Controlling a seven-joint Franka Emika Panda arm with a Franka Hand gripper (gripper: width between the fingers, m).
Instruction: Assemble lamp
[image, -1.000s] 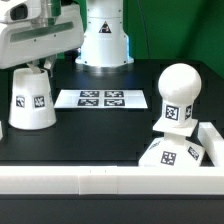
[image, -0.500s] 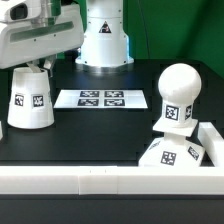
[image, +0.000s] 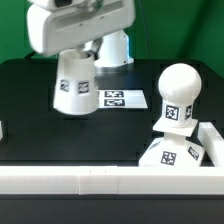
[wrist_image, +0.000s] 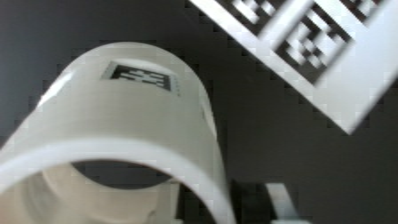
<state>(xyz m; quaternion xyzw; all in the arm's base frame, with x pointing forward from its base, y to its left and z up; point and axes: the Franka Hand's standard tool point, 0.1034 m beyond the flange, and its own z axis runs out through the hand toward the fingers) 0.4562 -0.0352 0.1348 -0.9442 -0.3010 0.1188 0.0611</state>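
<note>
The white tapered shade (image: 75, 84) hangs in my gripper (image: 76, 54), wide end down, just above the black table and over the end of the marker board (image: 122, 100) at the exterior view's left. The gripper is shut on the shade's rim; in the wrist view the shade (wrist_image: 125, 120) fills the left half or so of the frame, with one finger (wrist_image: 278, 203) beside its wall. The round bulb (image: 178, 95) stands upright on the low square base (image: 170, 155) at the exterior view's right, apart from the shade.
The marker board also shows in the wrist view (wrist_image: 320, 50). A white rail (image: 90, 181) runs along the table's front edge and turns up beside the base at the right. The arm's white pedestal (image: 116, 48) stands at the back.
The shade stood on the table at the exterior view's left under the gripper. Now it is lifted and carried toward the right, over the marker board's end. The bulb and base have not moved.
</note>
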